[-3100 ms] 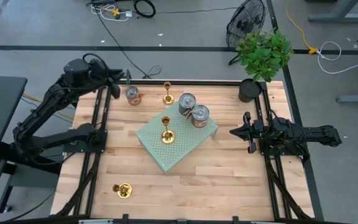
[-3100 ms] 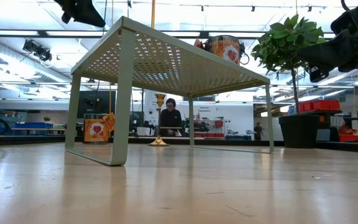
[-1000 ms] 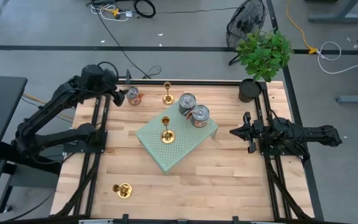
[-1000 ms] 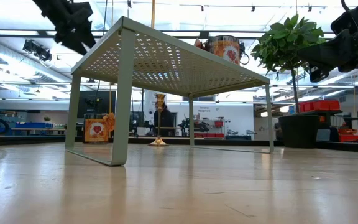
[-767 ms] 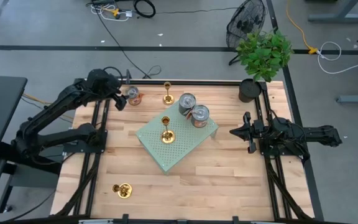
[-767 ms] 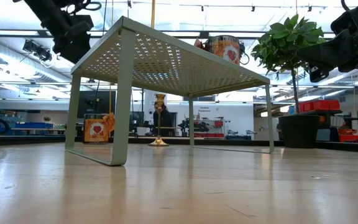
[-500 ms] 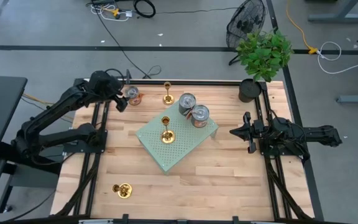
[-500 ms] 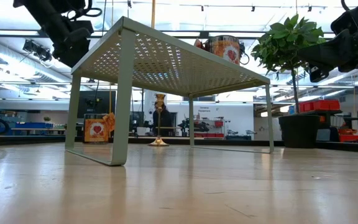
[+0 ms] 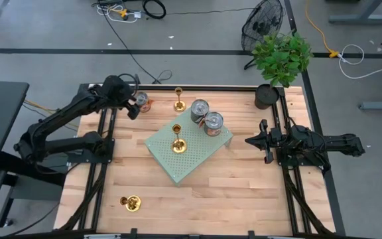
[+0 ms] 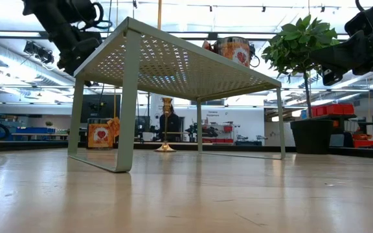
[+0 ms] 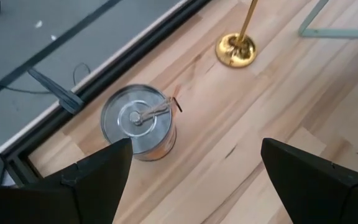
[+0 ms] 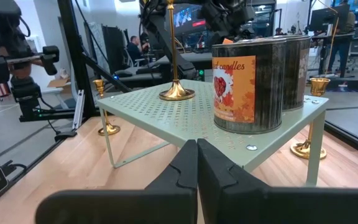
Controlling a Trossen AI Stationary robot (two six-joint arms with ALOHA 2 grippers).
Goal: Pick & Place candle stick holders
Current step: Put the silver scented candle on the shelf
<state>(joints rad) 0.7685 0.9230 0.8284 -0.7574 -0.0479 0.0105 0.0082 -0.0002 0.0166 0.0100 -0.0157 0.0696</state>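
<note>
Three gold candle stick holders stand upright. One [image 9: 178, 99] is on the table by the far edge, one [image 9: 177, 139] is on the pale green perforated shelf [image 9: 191, 159], one [image 9: 131, 203] is at the near left. My left gripper [image 9: 132, 107] hovers open at the far left, slanting down, just left of a silver can [image 11: 138, 121] on the table. The far holder's base [image 11: 235, 50] shows beyond that can. My right gripper [image 9: 252, 141] waits shut and level at the right, pointing at the shelf.
Two labelled cans [image 9: 206, 117] stand on the shelf's far right corner. A potted plant [image 9: 280, 60] fills the far right corner. Bare wood lies along the near half of the table [image 9: 217, 206]. Dark frame rails run down both table sides.
My left gripper has come down and moved toward the table's right edge, nearing the silver can at the far left, tipping further downward. It has opened wide. Nothing on the table has moved.
</note>
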